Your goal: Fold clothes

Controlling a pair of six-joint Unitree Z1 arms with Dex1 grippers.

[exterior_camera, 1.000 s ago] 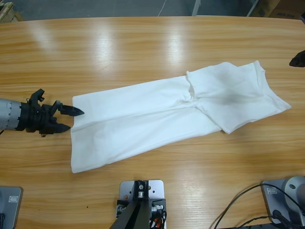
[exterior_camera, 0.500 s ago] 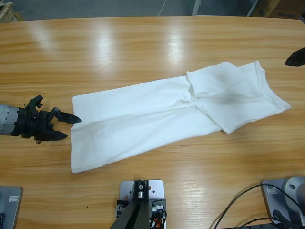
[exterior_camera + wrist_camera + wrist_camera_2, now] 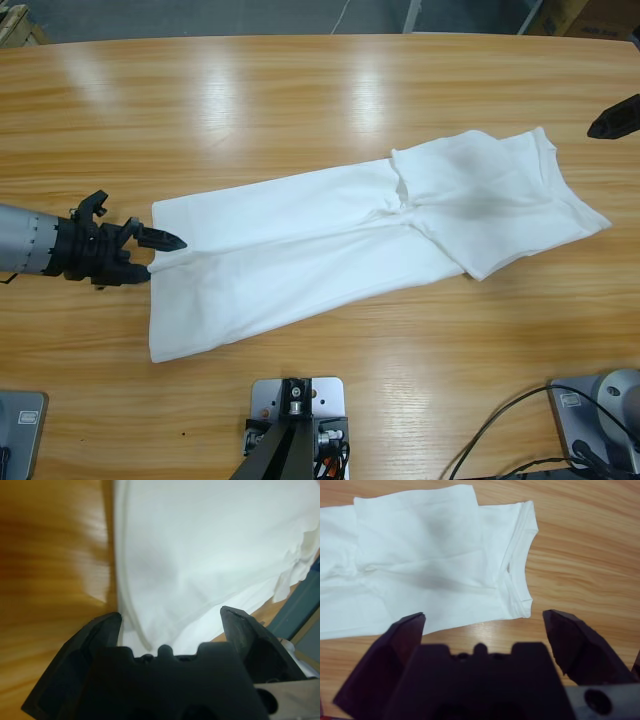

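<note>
At T-shirt (image 3: 330, 240) hem — left gripper (image 3: 150, 250), jaws apart

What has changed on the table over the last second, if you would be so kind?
The left gripper drew back from the T-shirt's hem, then returned to it, jaws open, gripping nothing. The right gripper edged further in from the table's far end. The shirt lies as it was.

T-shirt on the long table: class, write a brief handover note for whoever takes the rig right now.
Left gripper: jaws open at the hem end of the T-shirt, one above and one below the cloth edge, not yet closed.
Right gripper: jaws open, above the table past the neck end, holding nothing.
Done: shirt folded lengthwise into a long strip, sleeves turned in.
Left: grip the hem and fold the strip across.
</note>
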